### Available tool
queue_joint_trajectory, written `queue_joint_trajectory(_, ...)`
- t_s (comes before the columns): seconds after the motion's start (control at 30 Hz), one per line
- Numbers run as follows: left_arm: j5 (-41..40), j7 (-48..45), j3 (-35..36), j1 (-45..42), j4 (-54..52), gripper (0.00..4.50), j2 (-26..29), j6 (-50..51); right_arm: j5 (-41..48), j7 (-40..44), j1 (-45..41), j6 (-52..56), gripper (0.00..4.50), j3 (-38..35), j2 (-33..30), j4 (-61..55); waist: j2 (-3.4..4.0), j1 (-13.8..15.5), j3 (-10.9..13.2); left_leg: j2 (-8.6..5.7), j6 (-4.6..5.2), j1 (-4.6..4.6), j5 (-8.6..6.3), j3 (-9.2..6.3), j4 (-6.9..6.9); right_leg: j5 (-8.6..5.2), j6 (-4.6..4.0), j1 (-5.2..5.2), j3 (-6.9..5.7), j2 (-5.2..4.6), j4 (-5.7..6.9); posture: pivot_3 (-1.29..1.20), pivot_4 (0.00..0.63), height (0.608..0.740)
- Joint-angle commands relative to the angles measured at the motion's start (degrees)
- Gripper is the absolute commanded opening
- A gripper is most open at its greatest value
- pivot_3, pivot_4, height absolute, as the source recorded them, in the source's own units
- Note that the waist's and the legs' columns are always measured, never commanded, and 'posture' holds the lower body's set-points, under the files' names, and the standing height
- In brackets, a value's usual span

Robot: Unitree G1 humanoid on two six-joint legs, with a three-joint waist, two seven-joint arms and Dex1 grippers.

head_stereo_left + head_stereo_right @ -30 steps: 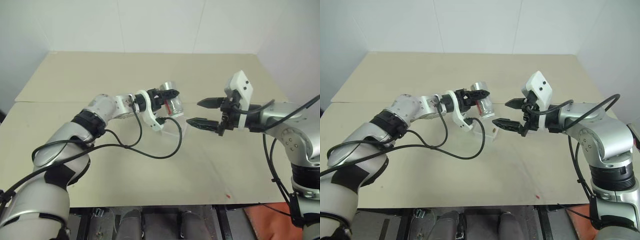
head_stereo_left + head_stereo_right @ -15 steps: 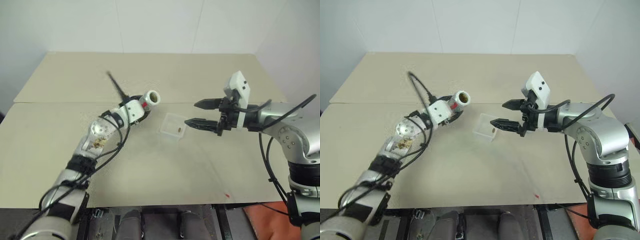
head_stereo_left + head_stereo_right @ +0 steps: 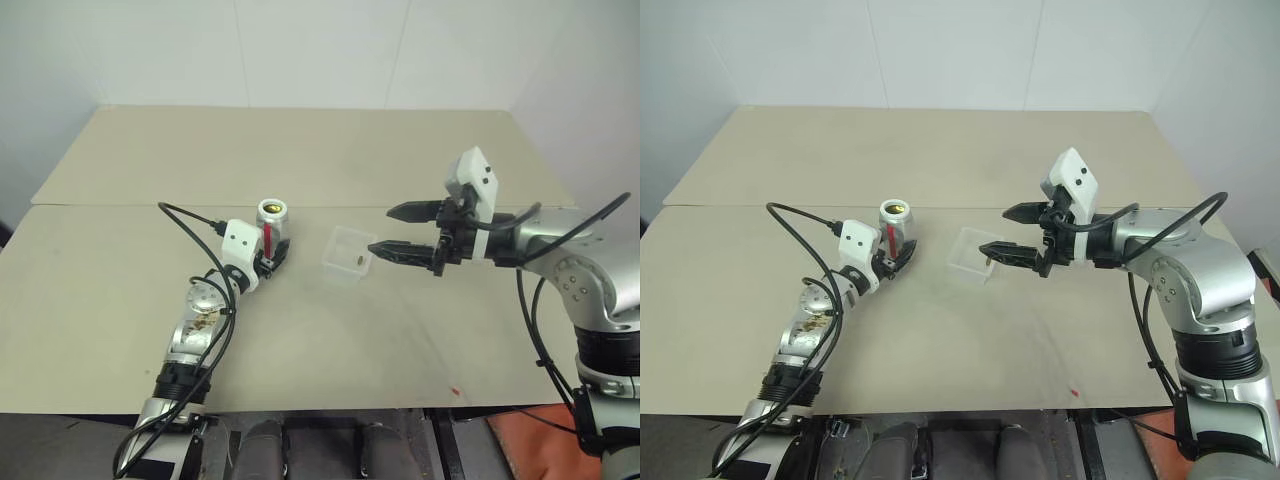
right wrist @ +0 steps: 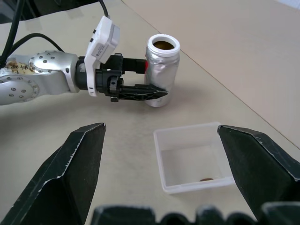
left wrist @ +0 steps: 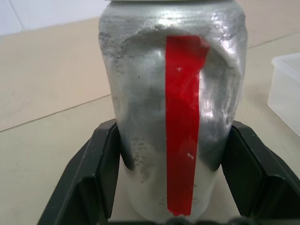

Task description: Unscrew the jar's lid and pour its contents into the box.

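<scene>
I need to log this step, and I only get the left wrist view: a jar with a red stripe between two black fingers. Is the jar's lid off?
Observer: Yes. The jar stands upright on the table with its mouth open, in the left gripper.
Operator: Did the contents reach the box?
Observer: One small dark piece lies on the floor of the box.
Operator: Where is the right gripper?
Observer: The right gripper hangs open just beside the box, on the side away from the jar, holding nothing.
</scene>
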Motion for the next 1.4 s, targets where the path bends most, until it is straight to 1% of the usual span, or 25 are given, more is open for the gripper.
queue_joint_trajectory(0.03,1.03,1.17,0.12,0.6,-0.96,3.13,-0.94,-2.77,0.97,0.21,0.0,-1.24,4.49,-1.9,-0.36,-2.09,0.0,-0.09,0.0,0.0,0.0,0.0,0.0,-0.01,-0.01,0.0,0.0,-0.01,0.0,0.0,-0.01,0.0,0.15,0.74)
queue_joint_trajectory(0.07,0.67,0.73,0.11,0.89,-1.29,3.53,-0.92,-2.04,1.02,0.25,0.01,-1.3,4.5,-1.89,-0.37,-2.15,0.0,-0.09,0.0,0.0,0.0,0.0,0.0,-0.01,-0.02,0.0,0.0,-0.01,0.0,0.0,-0.01,0.0,0.15,0.74)
queue_joint_trajectory(0.17,0.5,0.41,0.2,1.76,-2.32,4.42,-0.78,-1.63,1.09,0.24,0.07,-1.41,4.5,-1.81,-0.44,-2.27,0.0,-0.1,0.0,0.0,0.0,0.0,0.0,-0.01,-0.04,0.0,0.0,-0.02,0.0,0.0,-0.02,0.0,0.15,0.74)
queue_joint_trajectory(0.2,0.45,0.45,0.37,2.28,-3.17,4.47,-0.59,-1.51,1.08,0.26,0.09,-1.45,4.5,-1.77,-0.45,-2.33,0.0,-0.12,0.0,0.01,0.0,0.0,0.0,-0.01,-0.04,0.0,0.0,-0.02,0.0,0.0,-0.02,0.0,0.15,0.74)
queue_joint_trajectory(0.3,0.57,0.87,1.13,4.2,-6.45,4.47,0.5,-0.55,0.99,0.39,0.18,-1.63,4.5,-1.58,-0.44,-2.54,0.0,-0.15,0.0,0.01,0.0,0.01,0.0,-0.02,-0.04,0.0,0.0,-0.02,0.0,0.0,-0.01,0.0,0.15,0.74)
queue_joint_trajectory(0.43,-1.24,-1.41,2.42,9.2,-15.49,4.47,4.39,6.16,0.98,0.32,0.56,-1.68,4.5,-1.63,-0.36,-3.11,0.0,-0.27,0.0,0.02,0.0,0.02,0.0,-0.04,-0.07,0.0,0.0,-0.02,0.01,0.0,-0.02,0.0,0.15,0.74)
queue_joint_trajectory(0.57,-4.56,-9.41,3.78,16.09,-25.46,4.47,12.5,10.69,0.72,0.28,1.47,-2.05,4.5,-1.81,-0.46,-3.59,0.01,-0.46,-0.01,0.05,-0.01,0.04,0.0,-0.04,-0.15,0.0,-0.01,-0.06,0.03,0.0,-0.02,0.0,0.15,0.74)
queue_joint_trajectory(0.63,-6.87,-13.39,5.48,18.06,-28.07,4.47,16.6,11.72,0.6,0.45,2.1,-2.52,4.5,-2.04,-0.57,-3.6,0.02,-0.36,-0.01,0.05,0.0,0.1,0.0,-0.02,-0.18,0.0,-0.01,-0.03,0.05,-0.02,-0.03,0.0,0.15,0.74)
queue_joint_trajectory(0.73,-12.55,-20.85,8.9,19.31,-30.73,4.47,22.0,12.7,0.47,0.53,3.19,-3.05,4.5,-2.1,-0.71,-3.64,0.02,-0.15,-0.01,0.02,0.0,0.12,-0.01,0.0,-0.18,0.0,-0.03,-0.03,0.01,-0.08,-0.17,0.0,0.15,0.74)
queue_joint_trajectory(0.83,-16.65,-28.62,12.36,20.62,-30.94,4.47,26.72,9.99,0.4,0.61,3.83,-3.42,4.5,-1.89,-0.78,-3.7,0.02,-0.23,-0.01,0.02,0.01,0.18,-0.01,0.02,-0.23,0.0,-0.05,-0.01,0.02,-0.08,-0.21,0.0,0.15,0.74)
queue_joint_trajectory(0.9,-18.56,-32.09,14.77,20.69,-29.84,4.47,29.18,9.0,0.4,0.8,4.07,-3.81,4.5,-1.84,-0.83,-3.65,0.03,-0.29,-0.01,0.03,0.0,0.22,-0.01,0.06,-0.32,0.0,-0.05,-0.02,0.03,-0.06,-0.2,0.0,0.15,0.74)
queue_joint_trajectory(1.03,-23.85,-43.0,20.99,19.84,-27.21,4.47,36.91,8.62,0.04,2.8,5.41,-6.14,4.5,-2.26,-1.62,-3.23,0.03,-0.41,-0.01,0.05,-0.01,0.23,-0.01,0.12,-0.33,-0.01,-0.07,-0.04,0.04,-0.03,-0.24,0.0,0.15,0.74)
queue_joint_trajectory(1.1,-26.13,-46.53,23.66,18.31,-25.97,4.47,40.13,8.88,-0.58,4.29,6.35,-7.92,4.5,-2.4,-2.67,-2.8,0.03,-0.48,-0.01,0.05,-0.01,0.25,-0.01,0.15,-0.33,-0.02,-0.08,-0.03,0.03,-0.03,-0.27,0.0,0.15,0.74)
queue_joint_trajectory(1.23,-30.0,-49.03,27.54,17.1,-26.05,4.47,43.53,11.62,-1.0,6.41,7.46,-10.23,4.5,-3.15,-4.52,-1.92,0.04,-0.41,0.0,0.03,0.0,0.27,-0.01,0.17,-0.33,-0.03,-0.08,-0.01,0.04,-0.06,-0.29,0.0,0.15,0.74)
queue_joint_trajectory(1.4,-30.87,-47.42,29.44,18.13,-27.55,4.47,43.69,13.74,-1.47,6.98,7.89,-11.14,4.5,-3.26,-5.25,-1.57,0.04,-0.45,0.0,0.06,-0.01,0.32,-0.01,0.2,-0.36,-0.03,-0.08,-0.01,0.06,-0.02,-0.26,0.0,0.15,0.74)
